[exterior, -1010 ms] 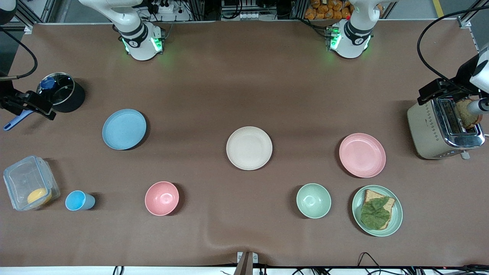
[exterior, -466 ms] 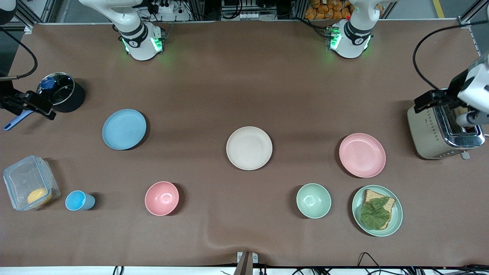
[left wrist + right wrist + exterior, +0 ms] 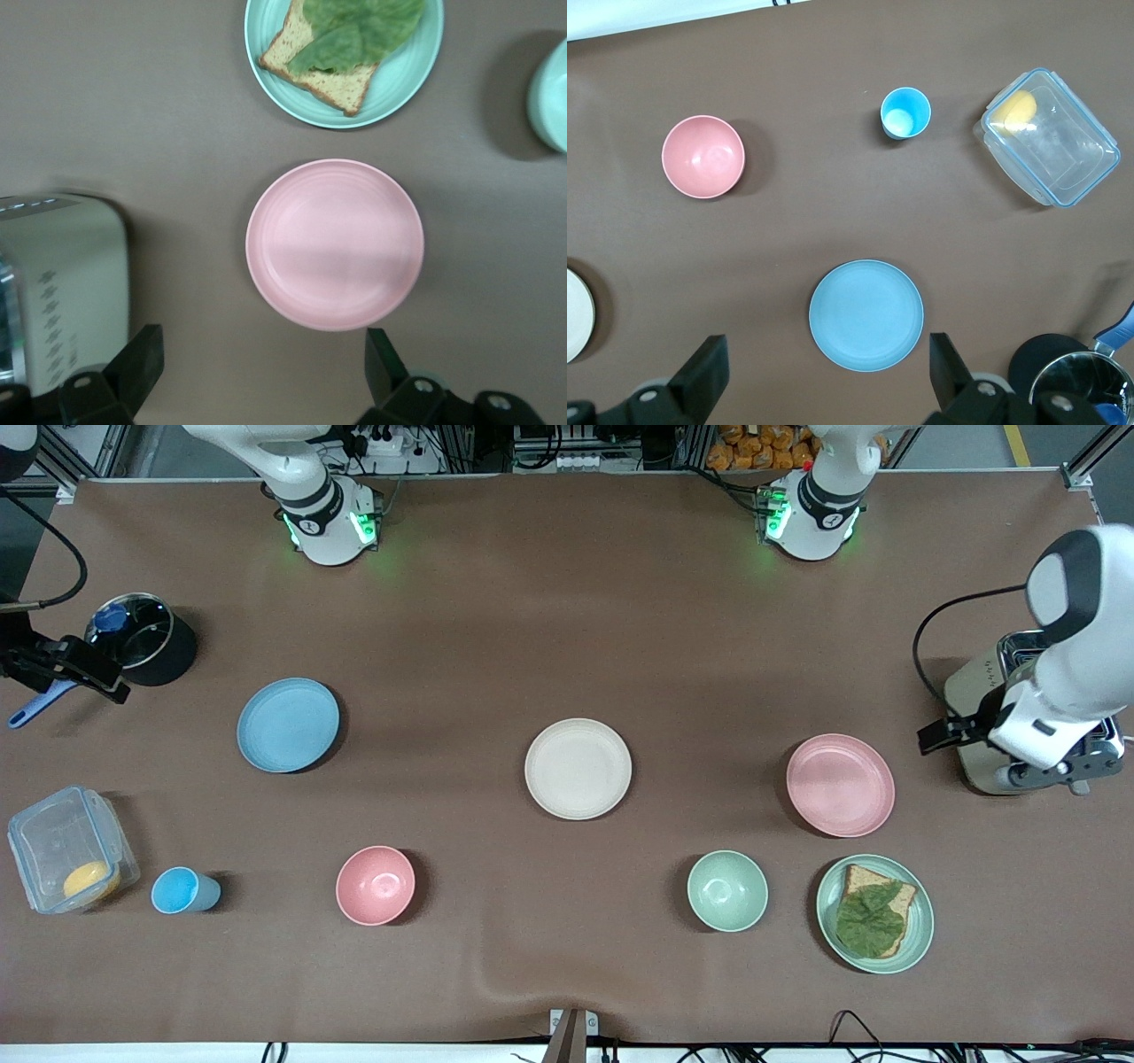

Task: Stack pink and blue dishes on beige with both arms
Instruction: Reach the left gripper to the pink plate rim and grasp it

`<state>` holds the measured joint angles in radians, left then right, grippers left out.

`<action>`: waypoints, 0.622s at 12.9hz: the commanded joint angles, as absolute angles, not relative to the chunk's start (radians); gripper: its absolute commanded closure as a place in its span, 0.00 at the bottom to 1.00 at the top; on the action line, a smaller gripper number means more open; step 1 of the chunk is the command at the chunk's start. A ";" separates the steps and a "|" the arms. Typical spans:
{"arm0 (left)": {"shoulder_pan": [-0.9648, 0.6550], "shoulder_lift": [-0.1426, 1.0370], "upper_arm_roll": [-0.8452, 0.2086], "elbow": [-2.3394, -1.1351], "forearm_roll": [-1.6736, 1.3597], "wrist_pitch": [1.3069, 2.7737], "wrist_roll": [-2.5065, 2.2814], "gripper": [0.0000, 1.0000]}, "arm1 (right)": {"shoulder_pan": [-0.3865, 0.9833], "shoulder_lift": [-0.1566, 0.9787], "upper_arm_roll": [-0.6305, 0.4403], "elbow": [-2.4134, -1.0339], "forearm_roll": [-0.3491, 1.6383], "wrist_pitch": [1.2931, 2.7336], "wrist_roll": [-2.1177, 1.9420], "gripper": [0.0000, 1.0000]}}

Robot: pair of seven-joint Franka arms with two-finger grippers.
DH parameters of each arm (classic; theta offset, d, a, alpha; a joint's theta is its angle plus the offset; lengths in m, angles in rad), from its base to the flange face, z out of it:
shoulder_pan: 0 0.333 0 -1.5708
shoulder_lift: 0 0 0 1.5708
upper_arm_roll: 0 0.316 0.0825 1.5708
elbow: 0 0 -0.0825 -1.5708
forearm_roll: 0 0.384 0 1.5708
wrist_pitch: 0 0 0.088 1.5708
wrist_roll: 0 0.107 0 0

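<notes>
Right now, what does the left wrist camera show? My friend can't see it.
A pale pink plate lies flat on the brown table, with the left tool open over the table beside it. Past the plate a green plate holds toast and lettuce; a toaster stands at one edge.

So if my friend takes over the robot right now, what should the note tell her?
Left pincer: open, holding nothing, up over the table between the toaster and the pink plate.
Right pincer: open, holding nothing, near the black pot at the right arm's end of the table.
Blue plate: flat on the table toward the right arm's end.
Beige plate: mid-table between the two, bare.
Done: nothing stacked yet.
Left: pick up the pink and blue plates and stack both on the beige one.
</notes>
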<state>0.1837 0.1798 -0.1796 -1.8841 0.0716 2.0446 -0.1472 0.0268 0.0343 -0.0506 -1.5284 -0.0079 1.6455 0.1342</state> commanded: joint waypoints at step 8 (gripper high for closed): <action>0.264 0.397 -0.187 -2.002 0.091 2.316 -0.135 0.00 | 0.032 0.054 -0.054 -1.528 0.006 1.637 0.126 0.00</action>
<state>0.2413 0.3754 -0.1783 -1.9972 0.0718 2.2943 -0.1427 0.0269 0.0546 -0.0503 -1.5318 -0.0079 1.6435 0.1332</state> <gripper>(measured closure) 0.000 0.000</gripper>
